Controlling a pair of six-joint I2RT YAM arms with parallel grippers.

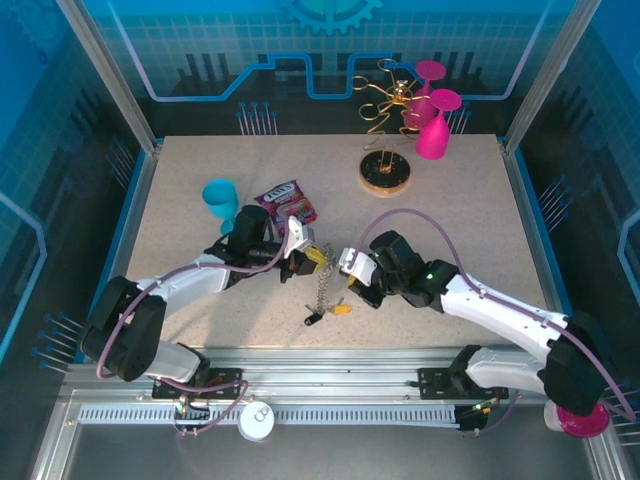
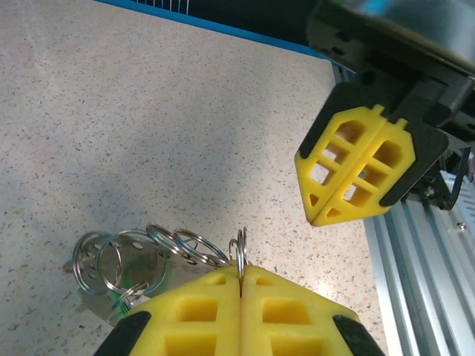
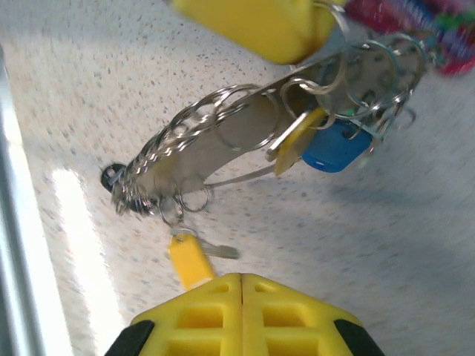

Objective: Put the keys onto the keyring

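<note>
- Top view: the left pincer [image 1: 312, 256] reaches over the middle of the worktop [image 1: 225, 295]. The keyring [image 1: 322, 285] hangs from it as a silvery chain of links that drops to the surface.
- The right pincer [image 1: 352, 278] sits just right of that chain, close to the left one. A yellow key [image 1: 341, 309] lies on the worktop at the chain's near end.
- A snack packet [image 1: 287, 203] and a teal cup [image 1: 221, 200] lie just beyond the left arm. A gold wire stand [image 1: 385, 135] and pink goblets [image 1: 432, 120] stand at the far right.
- Left wrist view: the left pincer [image 2: 239, 276] has its yellow pads pressed together, pinching one thin silver ring of the keyring [image 2: 178, 245]. More linked rings trail off to the left above the speckled surface, with a speck of green beneath them.
- The right pincer [image 2: 326, 204] hangs near, up to the right, its pads pressed together with nothing seen between them.
- Right wrist view: the right pincer [image 3: 241, 285] is pressed together and empty.
- The yellow key [image 3: 189, 256] lies flat just beyond its tips, right under the low end of the chain. I cannot tell whether it is linked to it.
- The keyring [image 3: 223, 141] slants from low left up to the upper right, where the left pincer [image 3: 252, 26] holds it. It looks like a long thin metal loop crowded with small rings.
- A blue key [image 3: 330, 148] and a second yellow-headed key [image 3: 295, 137] dangle from its upper part, slightly blurred.
</note>
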